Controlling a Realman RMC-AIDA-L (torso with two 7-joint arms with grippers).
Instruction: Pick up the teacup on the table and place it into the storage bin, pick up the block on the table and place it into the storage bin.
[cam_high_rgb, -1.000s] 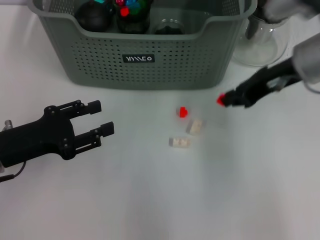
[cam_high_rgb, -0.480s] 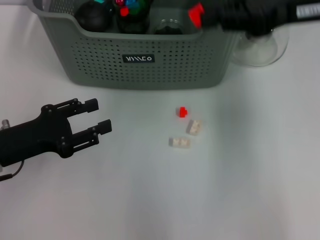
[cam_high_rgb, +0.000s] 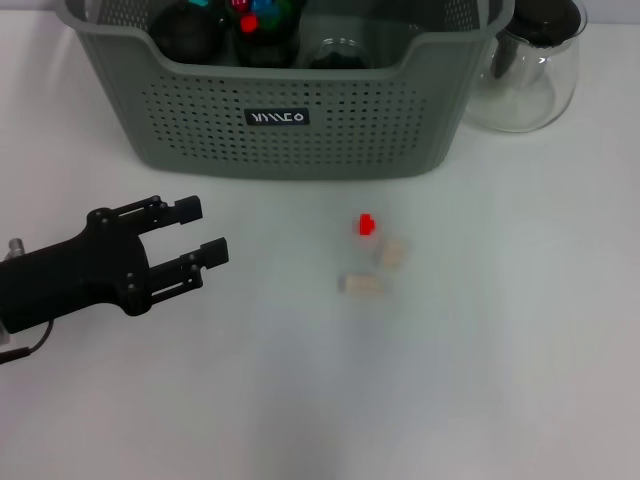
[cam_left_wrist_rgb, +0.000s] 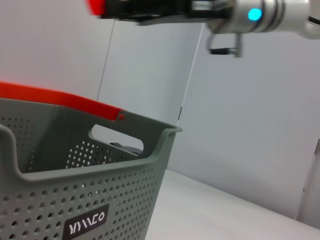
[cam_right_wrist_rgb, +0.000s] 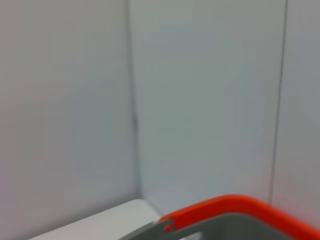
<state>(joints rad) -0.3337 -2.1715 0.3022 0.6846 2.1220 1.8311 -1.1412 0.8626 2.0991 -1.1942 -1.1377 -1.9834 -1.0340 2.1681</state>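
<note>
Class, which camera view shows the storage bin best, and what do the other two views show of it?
The head view: the storage bin shows its whole perforated front wall, label, dipped rim and contents. The left wrist view shows the front wall with label, the rim and a handle slot from low beside it. The right wrist view catches only a sliver of rim beneath an orange edge.

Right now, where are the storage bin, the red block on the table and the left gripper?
storage bin (cam_high_rgb: 200, 120), head view, front perforated wall.
red block (cam_high_rgb: 367, 225), head view, its top face.
left gripper (cam_high_rgb: 193, 231), head view, gap between fingertips.
</note>
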